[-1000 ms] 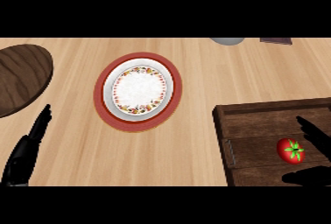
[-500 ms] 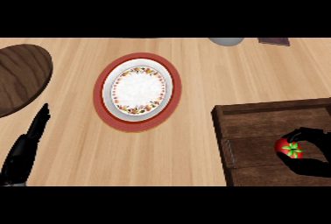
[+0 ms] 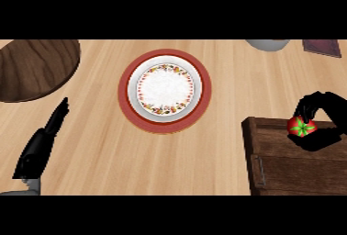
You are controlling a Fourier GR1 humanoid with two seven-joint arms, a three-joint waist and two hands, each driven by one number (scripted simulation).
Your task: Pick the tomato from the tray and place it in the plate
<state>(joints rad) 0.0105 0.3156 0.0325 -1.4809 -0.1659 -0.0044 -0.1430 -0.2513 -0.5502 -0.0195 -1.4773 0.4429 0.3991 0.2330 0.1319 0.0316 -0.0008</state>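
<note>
Tomato [image 3: 301,127] sits in my right robot hand [image 3: 317,120], fingers and thumb curled round it, at the far edge of the wooden tray [image 3: 284,170]. I judge it is gripped this way so it won't roll as I carry it. The plate [image 3: 166,88], white with a patterned rim on a red mat, lies well apart to the left across the counter [image 3: 102,151], ready to receive it. My left robot hand [image 3: 42,146] rests open at the left edge, fingers straight, holding nothing.
</note>
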